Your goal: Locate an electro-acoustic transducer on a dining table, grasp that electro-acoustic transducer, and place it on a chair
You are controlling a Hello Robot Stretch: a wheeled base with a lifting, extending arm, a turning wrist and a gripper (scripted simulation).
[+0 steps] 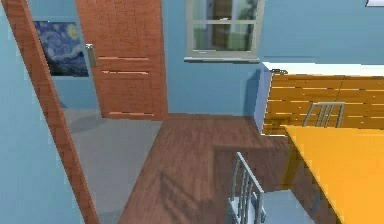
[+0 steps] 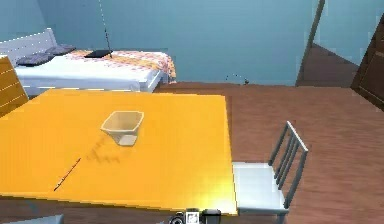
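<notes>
A large orange dining table (image 2: 60,150) spreads over the arm side view's left; its corner shows again at the forward view's right (image 1: 340,165). On it stand a beige bowl (image 2: 122,126) and a thin dark stick (image 2: 70,176). A grey slat-backed chair (image 2: 265,178) stands at the table's right end. The arm's white marker squares (image 2: 200,216) peek in at the bottom edge over the table's near rim, with the gripper (image 2: 180,219) just left of them. I cannot tell whether it holds anything.
A bed (image 2: 90,68) with grey pillows and a small dark object on it stands against the blue wall beyond the table. Ahead are a wooden door (image 1: 122,60), a window (image 1: 225,28), a starry painting (image 1: 62,48), a wooden cabinet (image 1: 310,100) and two more chairs (image 1: 325,113).
</notes>
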